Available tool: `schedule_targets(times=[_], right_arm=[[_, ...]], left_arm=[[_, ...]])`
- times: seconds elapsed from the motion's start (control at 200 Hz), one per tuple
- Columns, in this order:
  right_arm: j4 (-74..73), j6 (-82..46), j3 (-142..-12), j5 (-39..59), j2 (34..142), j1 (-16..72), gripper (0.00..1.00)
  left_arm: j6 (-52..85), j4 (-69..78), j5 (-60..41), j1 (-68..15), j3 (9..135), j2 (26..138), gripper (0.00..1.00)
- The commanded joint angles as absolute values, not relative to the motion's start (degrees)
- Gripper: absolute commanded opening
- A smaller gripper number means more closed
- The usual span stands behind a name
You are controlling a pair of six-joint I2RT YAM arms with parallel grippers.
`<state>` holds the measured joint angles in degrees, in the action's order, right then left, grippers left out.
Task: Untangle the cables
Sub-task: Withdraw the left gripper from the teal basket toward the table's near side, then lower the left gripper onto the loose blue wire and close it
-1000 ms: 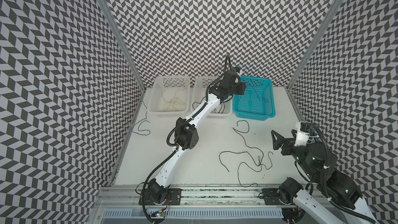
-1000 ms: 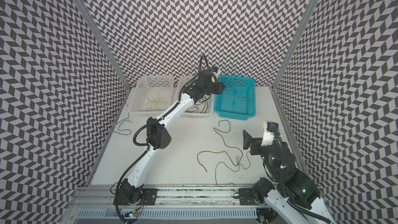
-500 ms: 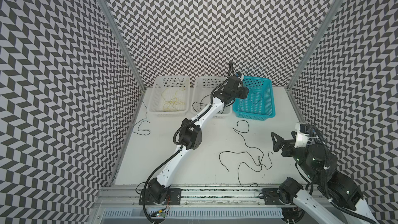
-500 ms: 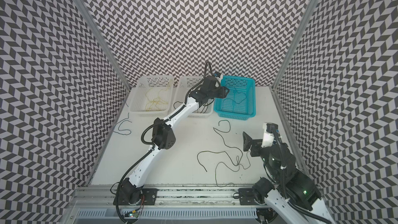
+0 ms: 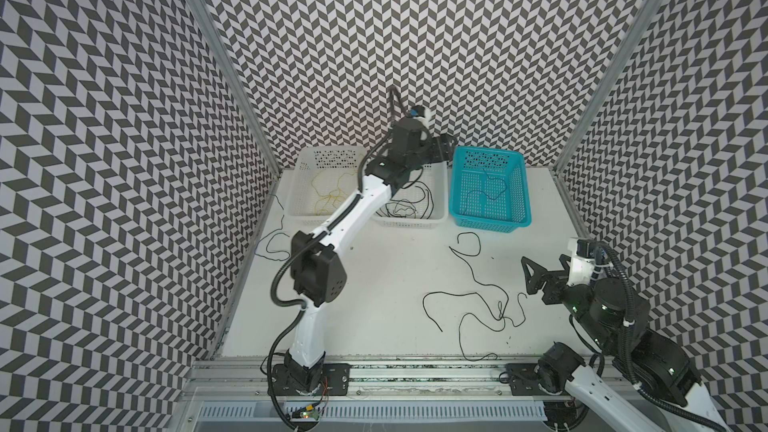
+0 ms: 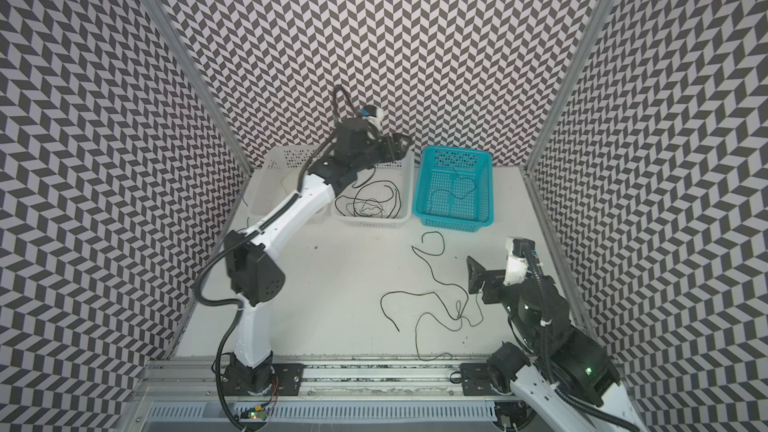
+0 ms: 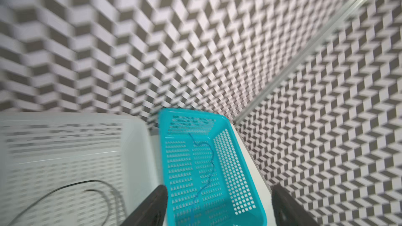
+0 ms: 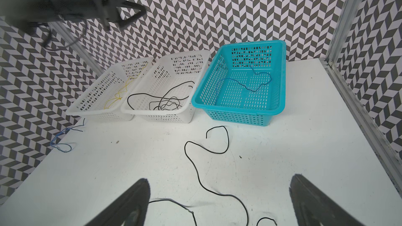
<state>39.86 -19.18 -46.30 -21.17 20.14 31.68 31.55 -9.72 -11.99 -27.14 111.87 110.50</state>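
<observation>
In front of the teal basket (image 5: 490,222), thin black cables (image 5: 500,314) sprawl over the white bench (image 5: 374,284) in loose, crossing loops. My right hand (image 5: 542,270) hovers just beside them, fingers spread, holding nothing. A blue cable (image 8: 253,90) lies inside the basket; my left hand (image 5: 441,150) hangs by its far left corner, open and empty. Left of it, white baskets (image 5: 409,224) hold black and yellow cables.

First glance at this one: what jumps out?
The teal basket at the back right stands out, a blue cable lying in it. On the white table before it, loose black cables sprawl and cross near the open right hand. The left hand hangs open up at the back, beside the teal basket.
</observation>
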Motion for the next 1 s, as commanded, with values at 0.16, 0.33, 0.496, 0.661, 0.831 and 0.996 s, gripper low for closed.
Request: schedule_targets(times=[0.16,0.33,0.496,0.661,0.831,0.996], right_arm=[[38.41,-20.45,-46.82,-18.01,20.93,31.9,1.0],[37.76,-21.3,-47.2,-15.77,23.1,31.9,1.0],[36.39,-21.93,-46.84,-14.0,24.13,31.9,1.0],[35.79,-22.05,-46.61,-13.08,25.0,31.9,1.0],[34.37,-22.71,-45.49,-10.8,25.31,31.9,1.0],[33.3,-21.93,-42.89,-10.19,24.33,31.9,1.0]], left_arm=[[49.35,-4.52,3.58,-14.94,79.63,85.14,0.86],[55.26,-12.46,10.0,-6.03,65.62,71.13,0.86],[55.51,-22.13,16.64,1.47,58.61,62.15,0.87],[56.9,-27.38,10.48,13.83,50.99,57.92,0.88],[53.08,-25.21,2.01,21.59,47.26,62.53,0.89],[50.04,-27.58,-7.98,30.24,49.72,72.27,0.88]])
